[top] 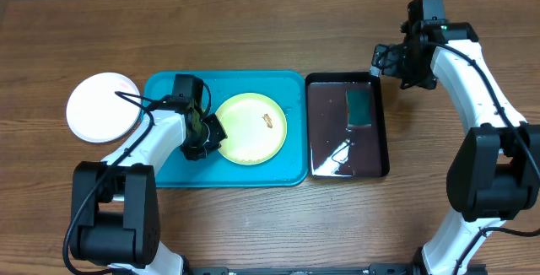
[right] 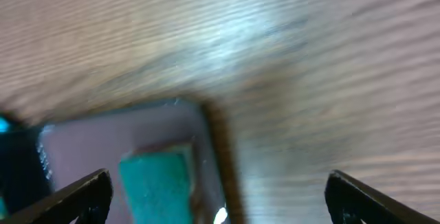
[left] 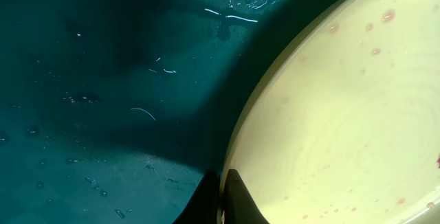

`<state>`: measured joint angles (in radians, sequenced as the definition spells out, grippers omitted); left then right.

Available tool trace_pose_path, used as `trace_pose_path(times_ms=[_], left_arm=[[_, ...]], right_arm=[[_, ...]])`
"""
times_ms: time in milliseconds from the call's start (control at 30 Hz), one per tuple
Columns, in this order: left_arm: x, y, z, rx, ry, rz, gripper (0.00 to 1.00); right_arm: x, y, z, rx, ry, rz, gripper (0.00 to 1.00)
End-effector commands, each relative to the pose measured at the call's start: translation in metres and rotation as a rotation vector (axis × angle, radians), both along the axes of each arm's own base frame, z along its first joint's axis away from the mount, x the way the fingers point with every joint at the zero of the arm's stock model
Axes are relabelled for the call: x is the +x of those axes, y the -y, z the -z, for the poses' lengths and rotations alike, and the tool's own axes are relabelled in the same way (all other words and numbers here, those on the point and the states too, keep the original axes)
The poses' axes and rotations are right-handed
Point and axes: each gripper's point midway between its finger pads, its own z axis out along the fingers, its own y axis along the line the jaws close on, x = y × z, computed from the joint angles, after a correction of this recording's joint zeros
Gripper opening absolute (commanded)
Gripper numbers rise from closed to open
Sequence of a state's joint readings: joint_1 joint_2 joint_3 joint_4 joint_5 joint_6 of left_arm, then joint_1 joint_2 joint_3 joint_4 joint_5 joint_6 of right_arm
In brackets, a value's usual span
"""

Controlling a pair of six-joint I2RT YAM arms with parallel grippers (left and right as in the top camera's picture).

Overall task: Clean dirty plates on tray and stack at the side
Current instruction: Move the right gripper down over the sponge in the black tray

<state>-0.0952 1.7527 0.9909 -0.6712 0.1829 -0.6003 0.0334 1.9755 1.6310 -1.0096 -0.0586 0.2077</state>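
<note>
Pinching the rim of the yellow plate (top: pixel 251 129), your left hand (top: pixel 209 137) may lose it lifting; right hand (right: pixel 218 186) fingers apart.

Only partly seen in the left wrist view: yellow plate (left: pixel 344 128), cropped right and below. Overhead, hidden beneath the left hand (top: pixel 211 137): its left rim. Too small to identify: brown smear (top: pixel 267 121) near its middle.

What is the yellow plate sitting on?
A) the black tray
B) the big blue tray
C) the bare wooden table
B: the yellow plate lies inside the blue tray, and the left tool is pinching its rim.
</note>
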Motion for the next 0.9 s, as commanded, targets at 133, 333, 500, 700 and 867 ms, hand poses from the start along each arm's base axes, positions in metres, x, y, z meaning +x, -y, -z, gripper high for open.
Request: trace_pose_path(times_ms=[133,333,500,700,867], left_arm=[[0.000,-0.003,0.007,0.027,-0.018,0.002,0.04],[0.000,-0.002,0.007,0.023,-0.015,0.003,0.04],[0.000,-0.002,0.007,0.022,-0.017,-0.004,0.04],[-0.001,-0.002,0.007,0.023,-0.020,-0.004,0.04],[0.000,-0.002,0.007,0.023,-0.019,-0.004,0.04]], right_arm=[[0.007,-0.032,-0.057,0.130,0.110,-0.171,0.82],[-0.024,-0.060,-0.092,0.122,0.084,-0.241,0.74],[-0.046,-0.072,-0.067,-0.005,-0.007,-0.270,0.69],[-0.049,-0.079,-0.025,-0.130,-0.008,-0.285,0.70],[-0.048,-0.072,0.002,-0.158,0.003,-0.215,0.71]])
